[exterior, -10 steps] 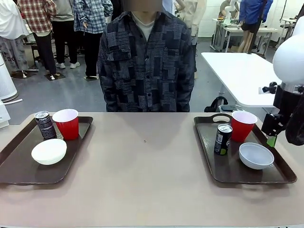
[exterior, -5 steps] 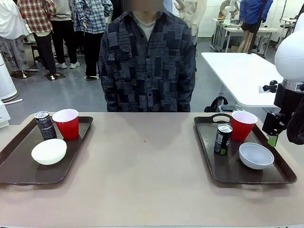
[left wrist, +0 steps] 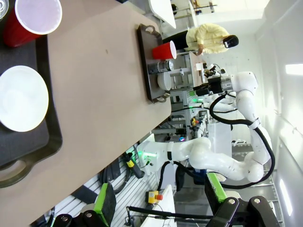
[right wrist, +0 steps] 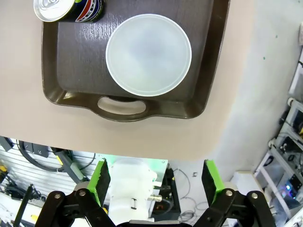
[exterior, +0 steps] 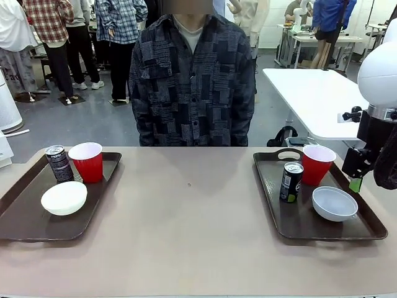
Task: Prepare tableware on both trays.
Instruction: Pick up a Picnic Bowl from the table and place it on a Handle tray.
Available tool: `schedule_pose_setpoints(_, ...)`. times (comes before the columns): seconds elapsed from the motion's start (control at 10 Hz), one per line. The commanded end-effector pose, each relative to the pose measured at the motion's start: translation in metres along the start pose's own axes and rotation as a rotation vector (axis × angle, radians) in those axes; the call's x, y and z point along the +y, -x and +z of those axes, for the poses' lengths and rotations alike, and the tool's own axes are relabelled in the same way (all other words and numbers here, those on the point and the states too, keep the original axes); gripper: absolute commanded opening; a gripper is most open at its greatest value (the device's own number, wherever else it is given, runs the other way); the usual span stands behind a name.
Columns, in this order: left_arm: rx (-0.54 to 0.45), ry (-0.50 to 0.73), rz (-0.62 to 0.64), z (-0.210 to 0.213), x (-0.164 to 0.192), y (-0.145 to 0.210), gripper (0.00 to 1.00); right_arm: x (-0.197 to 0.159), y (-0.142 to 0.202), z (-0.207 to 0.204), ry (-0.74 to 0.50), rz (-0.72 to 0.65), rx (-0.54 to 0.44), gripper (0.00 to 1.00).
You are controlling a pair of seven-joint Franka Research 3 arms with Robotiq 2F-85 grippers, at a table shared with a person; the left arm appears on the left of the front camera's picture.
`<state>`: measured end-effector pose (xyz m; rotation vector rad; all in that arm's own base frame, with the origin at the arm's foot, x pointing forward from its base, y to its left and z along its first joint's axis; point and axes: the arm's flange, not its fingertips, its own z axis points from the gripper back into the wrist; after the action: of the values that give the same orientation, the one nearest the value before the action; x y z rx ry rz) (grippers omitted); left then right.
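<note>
With both grippers' jaws spread empty, the right gripper [right wrist: 154, 182] risks clipping the dark brown plastic tray [right wrist: 199, 101] rim when descending.

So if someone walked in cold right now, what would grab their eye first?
Probably the two red cups, one on the left tray beside a black can and white bowl, one on the right tray with a can and grey-blue bowl. A person in a patchwork shirt stands across the table.
</note>
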<state>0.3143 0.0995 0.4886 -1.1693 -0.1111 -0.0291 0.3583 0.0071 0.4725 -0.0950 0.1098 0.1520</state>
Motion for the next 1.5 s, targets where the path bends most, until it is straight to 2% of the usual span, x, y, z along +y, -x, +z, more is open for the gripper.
schedule_pose_setpoints(0.0,-0.011,0.019,-0.007,0.001,-0.002,-0.001,1.0,-0.002,-0.002,-0.001,0.006,-0.014,-0.012,1.0)
schedule_pose_setpoints(0.2,-0.011,0.019,-0.007,0.001,-0.002,-0.001,1.0,0.0,0.0,0.0,0.0,0.0,0.0,1.0)
schedule_pose_setpoints(0.3,-0.011,0.019,-0.007,0.001,-0.002,-0.001,1.0,0.021,0.015,-0.007,-0.14,0.021,-0.045,1.0)
schedule_pose_setpoints(0.5,-0.011,0.019,-0.007,0.001,-0.002,-0.001,1.0,0.032,0.042,0.015,-0.541,-0.11,-0.214,1.0)
schedule_pose_setpoints(0.6,-0.011,0.019,-0.007,0.001,-0.002,-0.001,1.0,0.027,0.055,0.024,-0.756,-0.175,-0.205,1.0)
schedule_pose_setpoints(0.7,-0.011,0.019,-0.007,0.001,-0.002,-0.001,1.0,0.019,0.071,0.026,-0.951,-0.148,-0.198,1.0)
schedule_pose_setpoints(0.8,-0.011,0.019,-0.007,0.001,-0.002,-0.001,1.0,0.012,0.083,0.023,-1.089,-0.107,-0.218,1.0)
schedule_pose_setpoints(0.9,-0.011,0.019,-0.007,0.001,-0.002,-0.001,1.0,0.006,0.092,0.015,-1.226,0.013,-0.224,1.0)
schedule_pose_setpoints(1.1,-0.011,0.019,-0.007,0.001,-0.002,-0.001,1.0,-0.01,0.086,-0.001,-1.322,0.129,-0.189,1.0)
schedule_pose_setpoints(1.2,-0.011,0.019,-0.007,0.001,-0.002,-0.001,1.0,-0.022,0.081,-0.007,-1.305,0.184,-0.18,1.0)
schedule_pose_setpoints(1.4,-0.011,0.019,-0.007,0.001,-0.002,-0.001,1.0,-0.059,0.068,-0.014,-1.303,0.142,-0.239,1.0)
